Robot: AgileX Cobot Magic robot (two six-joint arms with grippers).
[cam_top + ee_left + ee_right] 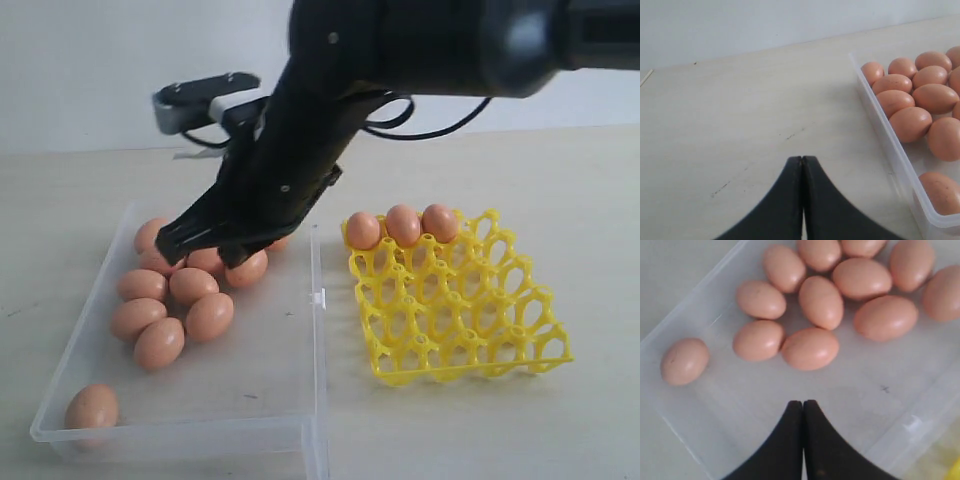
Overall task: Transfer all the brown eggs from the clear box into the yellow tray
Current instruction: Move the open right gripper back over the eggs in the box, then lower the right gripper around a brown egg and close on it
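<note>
The right gripper is clenched, its two black fingers pressed flat together with nothing between them, so it holds no egg. It hangs above the clear box, over the bare floor at the right of the pile. The brown eggs lie bunched in the far-left part of the box, just ahead of the closed tips. The nearest egg lies on its side. Its long axis runs roughly crosswise to the seam between the fingers, so opened jaws would span it end to end, not across its narrower waist. A turn of the wrist, or a choice of an egg lying the other way, looks the safer grip, and the jaws must part first in any case. A lone egg sits apart in the near-left corner. The yellow tray stands just right of the box, with three eggs in its far row and the other cells bare. The left gripper is also pressed shut on nothing, over bare table outside the box's left wall. The right arm is therefore the nearer one for the pile.
</note>
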